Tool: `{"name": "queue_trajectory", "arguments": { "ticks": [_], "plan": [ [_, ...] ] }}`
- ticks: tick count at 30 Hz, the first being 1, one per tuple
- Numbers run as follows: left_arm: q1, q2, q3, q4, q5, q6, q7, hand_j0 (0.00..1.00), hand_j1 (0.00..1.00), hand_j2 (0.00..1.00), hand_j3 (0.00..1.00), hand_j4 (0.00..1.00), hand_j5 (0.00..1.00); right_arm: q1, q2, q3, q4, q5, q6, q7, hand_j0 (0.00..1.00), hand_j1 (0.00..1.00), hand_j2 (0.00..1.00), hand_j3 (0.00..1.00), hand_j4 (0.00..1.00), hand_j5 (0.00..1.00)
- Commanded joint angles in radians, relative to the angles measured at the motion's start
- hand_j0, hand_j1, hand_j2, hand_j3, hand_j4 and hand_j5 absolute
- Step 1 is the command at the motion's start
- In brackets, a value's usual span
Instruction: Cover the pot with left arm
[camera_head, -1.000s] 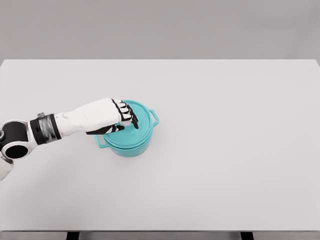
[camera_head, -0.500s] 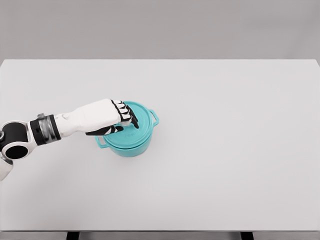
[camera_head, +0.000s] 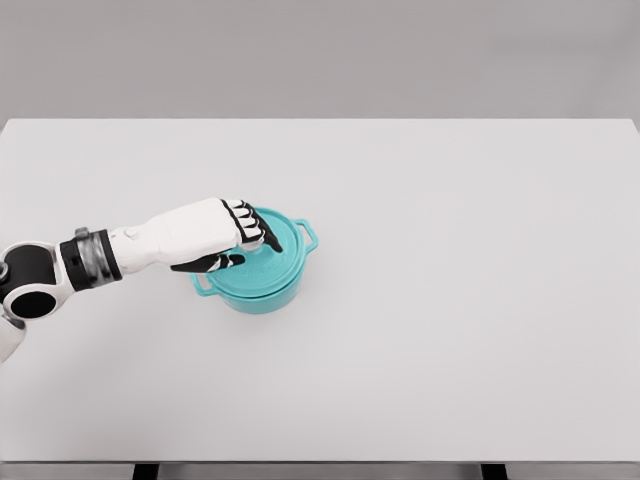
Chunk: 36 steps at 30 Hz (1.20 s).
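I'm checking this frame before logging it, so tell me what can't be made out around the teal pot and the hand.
Head view only:
- Lid knob: hidden under the left hand, so a grasp can't be confirmed.
- Left part of the teal lid on the round teal pot: covered by the hand.
- Pot's left handle: partly hidden beneath the thumb.
- Left shoulder: cut off by the picture's left edge.
- Right arm: out of view.

Pot (camera_head: 258, 283) sits on table (camera_head: 450, 300), left of table centre. Lid (camera_head: 270, 262) on pot. Left hand (camera_head: 232, 237) over pot's left half, arm extending left from pot to the table's left edge.
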Motion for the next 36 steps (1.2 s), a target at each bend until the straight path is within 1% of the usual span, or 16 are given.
{"name": "queue_trajectory", "arguments": {
  "ticks": [1,6,11,13,16,17,19,26,28,33,36],
  "plan": [
    [0.0,0.001,0.001,0.0,0.007,0.001,0.0,0.73,0.73,0.73,0.73,0.73,0.73,0.0,0.0,0.0,0.0,0.0,0.0,0.0,1.0,1.0,1.0,1.0,1.0,1.0],
    [0.0,0.001,0.004,-0.003,0.01,0.001,0.001,0.72,0.72,0.72,0.72,0.72,0.72,0.0,0.0,0.0,0.0,0.0,0.0,0.0,1.0,1.0,1.0,1.0,1.0,1.0],
    [0.0,0.002,0.006,-0.009,0.013,0.001,0.001,0.67,0.67,0.67,0.67,0.67,0.67,0.0,0.0,0.0,0.0,0.0,0.0,0.0,1.0,1.0,1.0,1.0,1.0,1.0],
    [0.0,0.002,0.007,-0.011,0.014,0.001,0.001,0.67,0.67,0.67,0.67,0.67,0.67,0.0,0.0,0.0,-0.001,0.0,0.0,0.0,1.0,1.0,1.0,1.0,1.0,1.0],
    [-0.002,0.002,0.01,-0.011,0.016,0.001,0.001,0.64,0.64,0.64,0.64,0.64,0.64,0.0,0.0,0.0,0.0,0.0,0.0,0.0,1.0,1.0,1.0,1.0,1.0,1.0],
    [-0.002,0.002,0.01,-0.011,0.016,0.001,0.001,0.61,0.61,0.61,0.61,0.61,0.61,0.0,0.0,0.0,0.0,0.0,0.0,0.0,1.0,1.0,1.0,1.0,1.0,1.0],
    [-0.003,0.002,0.01,-0.011,0.017,0.001,0.001,0.6,0.6,0.6,0.6,0.6,0.6,0.0,0.0,0.0,0.0,0.0,0.0,0.0,1.0,1.0,1.0,1.0,1.0,1.0],
    [-0.003,0.004,0.012,-0.014,0.019,0.001,0.001,0.63,0.63,0.63,0.63,0.63,0.63,0.0,0.0,0.0,0.0,0.0,0.0,0.0,1.0,1.0,1.0,1.0,1.0,1.0],
    [-0.003,0.005,0.012,-0.014,0.019,0.001,0.001,0.65,0.65,0.65,0.65,0.65,0.65,0.0,0.0,0.0,0.0,0.0,0.0,0.0,1.0,1.0,1.0,1.0,1.0,1.0],
    [0.0,0.008,0.012,-0.017,0.019,0.001,0.001,0.66,0.66,0.66,0.66,0.66,0.66,0.0,0.0,0.0,0.0,0.0,0.0,0.0,1.0,1.0,1.0,1.0,1.0,1.0],
    [0.002,0.011,0.015,-0.032,0.019,0.001,-0.001,0.66,0.66,0.66,0.66,0.66,0.66,0.0,0.0,0.0,0.0,0.0,0.0,0.0,1.0,1.0,1.0,1.0,1.0,1.0]
  ]
}}
